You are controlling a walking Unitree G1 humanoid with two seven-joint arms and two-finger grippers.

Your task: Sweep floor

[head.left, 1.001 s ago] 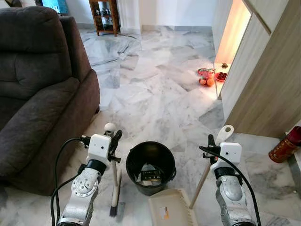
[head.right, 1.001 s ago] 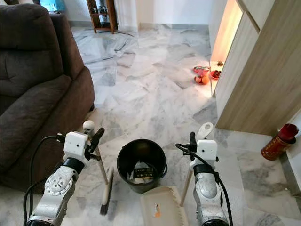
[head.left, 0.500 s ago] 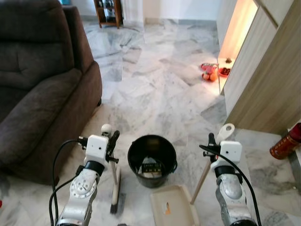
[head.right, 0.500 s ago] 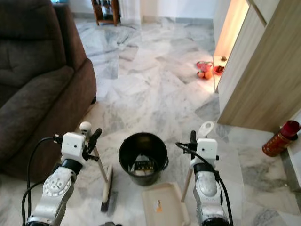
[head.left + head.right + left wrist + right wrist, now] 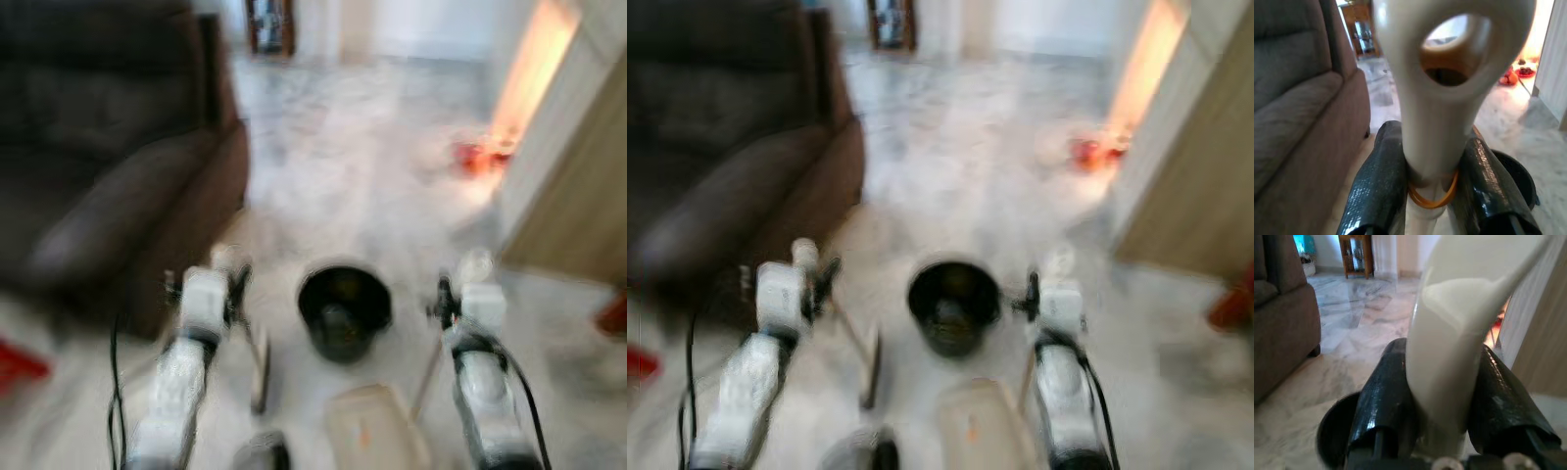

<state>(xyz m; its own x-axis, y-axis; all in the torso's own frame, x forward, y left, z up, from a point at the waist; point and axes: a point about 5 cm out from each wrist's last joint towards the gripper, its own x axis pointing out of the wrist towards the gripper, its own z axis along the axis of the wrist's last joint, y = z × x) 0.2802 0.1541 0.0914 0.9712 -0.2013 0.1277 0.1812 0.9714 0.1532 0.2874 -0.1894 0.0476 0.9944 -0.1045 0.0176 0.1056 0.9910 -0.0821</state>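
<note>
Gripping broom handle [image 5: 1449, 98] and dustpan handle [image 5: 1459, 333].

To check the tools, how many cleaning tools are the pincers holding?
2. The left pincer grips the brush handle, left of the black bucket. The right pincer grips the dustpan handle, right of it.
</note>
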